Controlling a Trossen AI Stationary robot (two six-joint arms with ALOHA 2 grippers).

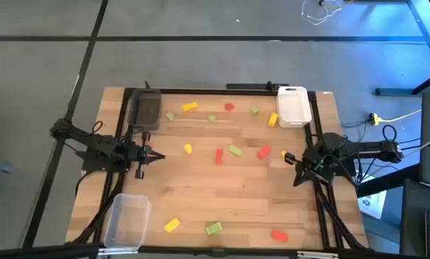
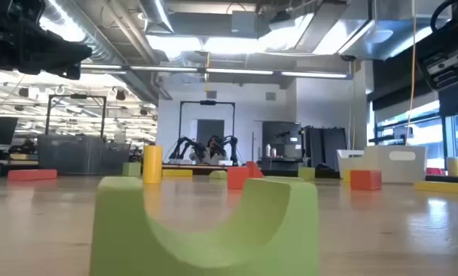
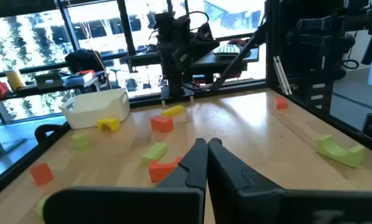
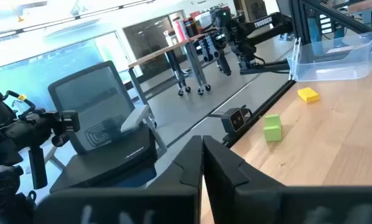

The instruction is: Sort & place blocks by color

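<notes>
Small red, yellow and light green blocks lie scattered on the wooden table: a yellow one [image 1: 190, 106], a red one [image 1: 218, 156] and a green one [image 1: 234, 150] among several. Three more lie by the near edge: yellow [image 1: 172, 225], green [image 1: 213, 228], red [image 1: 278, 234]. My left gripper [image 1: 157, 153] is shut above the table's left middle, pointing right; its wrist view shows its shut tips [image 3: 206, 146] above a red block [image 3: 164, 168]. My right gripper [image 1: 287, 157] is shut over the right middle, beside a yellow block [image 1: 284, 154]; its wrist view [image 4: 203, 140] faces the near left.
A dark grey tray [image 1: 147, 108] sits at the far left, a white tray [image 1: 294, 106] at the far right, and a clear tray [image 1: 127, 219] at the near left corner. A green arch block [image 2: 206, 222] fills the low view's foreground. Black rails frame the table.
</notes>
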